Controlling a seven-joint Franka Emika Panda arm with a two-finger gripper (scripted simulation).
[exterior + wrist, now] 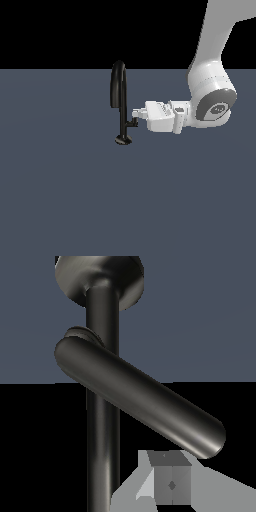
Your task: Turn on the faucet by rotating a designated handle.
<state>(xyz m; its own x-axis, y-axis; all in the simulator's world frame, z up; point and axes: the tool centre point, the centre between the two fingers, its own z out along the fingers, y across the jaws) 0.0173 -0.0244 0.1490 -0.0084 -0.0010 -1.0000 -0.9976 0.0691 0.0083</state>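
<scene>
Faucet [119, 90] is standing on a flat slate-grey floor [60, 200], slightly toward the exterior view's left of centre: glossy black, arched gooseneck, thin vertical stem, small round base. Handle [132, 121] is sticking out low on the stem toward the exterior view's right; in the wrist view it's showing as a smooth dark cylinder [140, 401] crossing the stem diagonally. White arm is reaching in horizontally from the exterior view's right. Gripper [136, 114] is sitting right at the handle, one pale finger [170, 483] showing just beside it. Can't tell finger gap or grip.
</scene>
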